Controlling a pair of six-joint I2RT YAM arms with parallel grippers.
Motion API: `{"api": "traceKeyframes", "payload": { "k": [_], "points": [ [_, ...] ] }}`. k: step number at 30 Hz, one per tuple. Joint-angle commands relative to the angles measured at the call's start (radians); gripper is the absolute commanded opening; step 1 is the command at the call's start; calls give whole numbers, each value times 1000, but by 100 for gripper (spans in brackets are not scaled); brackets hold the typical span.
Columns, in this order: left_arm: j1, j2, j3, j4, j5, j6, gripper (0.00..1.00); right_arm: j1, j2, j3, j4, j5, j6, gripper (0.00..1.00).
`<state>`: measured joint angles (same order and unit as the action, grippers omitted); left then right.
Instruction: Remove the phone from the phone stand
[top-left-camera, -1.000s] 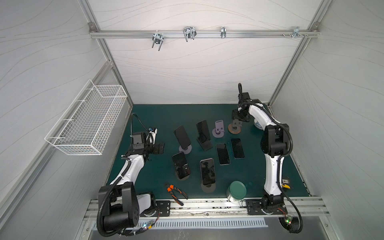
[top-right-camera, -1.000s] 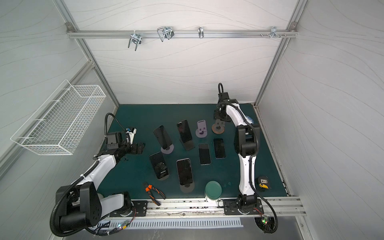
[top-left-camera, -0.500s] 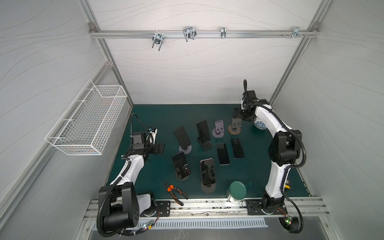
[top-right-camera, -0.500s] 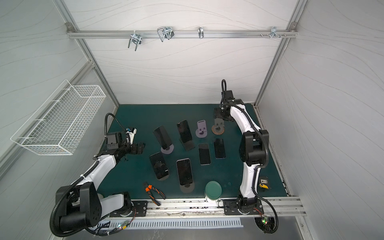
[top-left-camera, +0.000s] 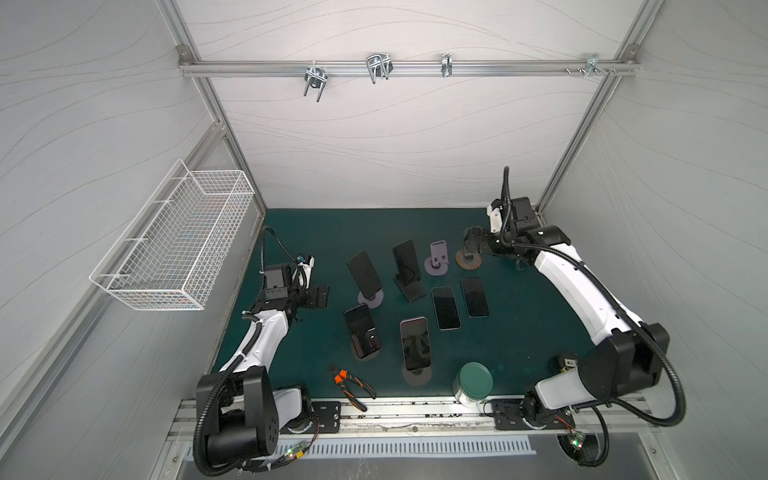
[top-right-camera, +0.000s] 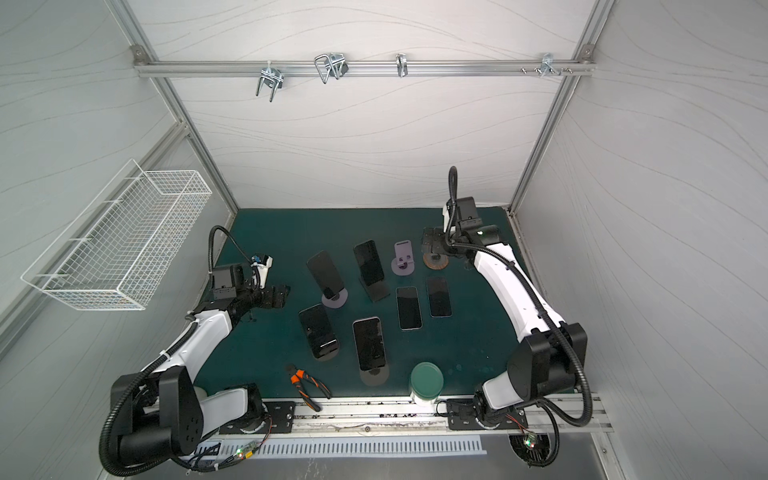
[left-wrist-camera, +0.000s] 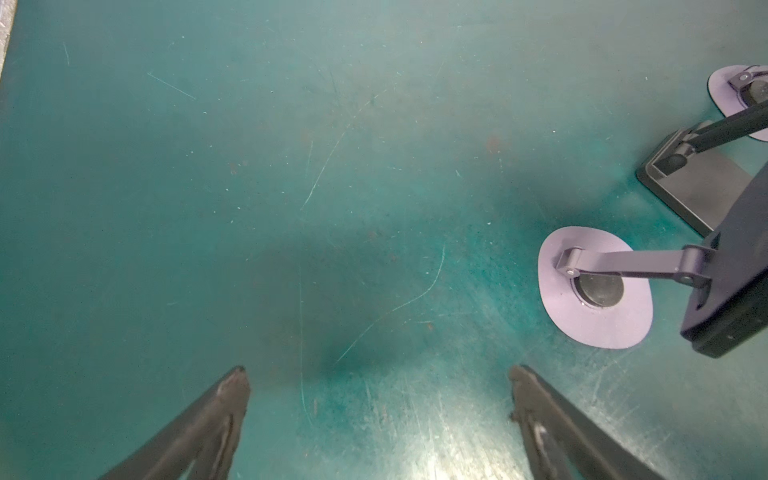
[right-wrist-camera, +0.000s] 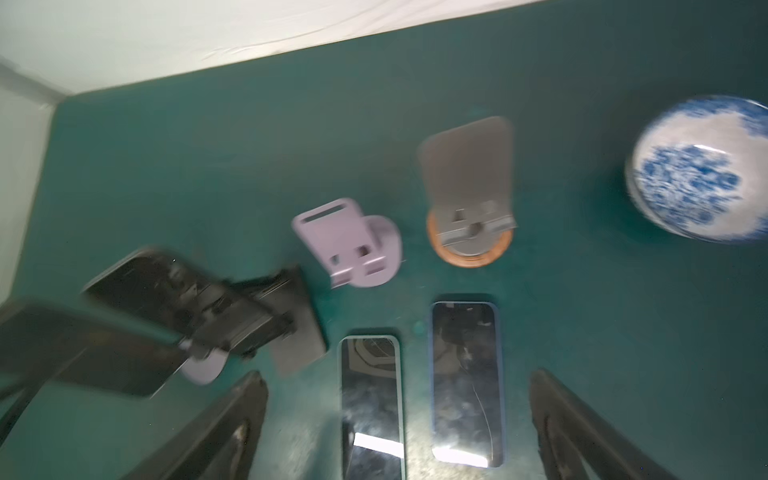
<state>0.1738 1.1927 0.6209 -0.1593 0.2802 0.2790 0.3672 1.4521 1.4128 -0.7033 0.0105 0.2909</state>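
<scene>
Near the front rail (top-left-camera: 415, 409) a phone (top-left-camera: 414, 343) leaned on its grey stand (top-left-camera: 417, 376), and three other phones (top-left-camera: 364, 271) stood on stands beside and behind it. The left gripper (left-wrist-camera: 378, 370) hovered over bare mat (left-wrist-camera: 291, 166), jaws spread, empty. Further back a flat phone (top-left-camera: 445, 307) lay on the mat, a second just beside it. Farthest, the right gripper (right-wrist-camera: 399, 376) hung near an empty orange-based stand (top-left-camera: 468, 262), jaws wide apart, holding nothing. For a next phone it would do well to pinch the long edges, lift along the backrest, and avoid dragging the stand.
</scene>
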Motion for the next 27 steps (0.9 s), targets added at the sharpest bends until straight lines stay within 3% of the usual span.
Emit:
{"api": "traceKeyframes", "payload": {
  "k": [1,5,13,18,27],
  "points": [
    [-4,-6,20,21,-6,4,100,84,-54,-25,41,34,-9,99],
    [0,-27,4,34,-6,-2,100,198,-56,-55,137,34,2,99],
    [0,-27,2,32,13,10,100,396,99,36,239,83,-2,99],
    [-1,-19,11,27,11,9,100,428,189,101,276,72,-69,99],
    [0,-15,14,22,14,13,100,425,315,168,312,159,-167,99]
  ]
}}
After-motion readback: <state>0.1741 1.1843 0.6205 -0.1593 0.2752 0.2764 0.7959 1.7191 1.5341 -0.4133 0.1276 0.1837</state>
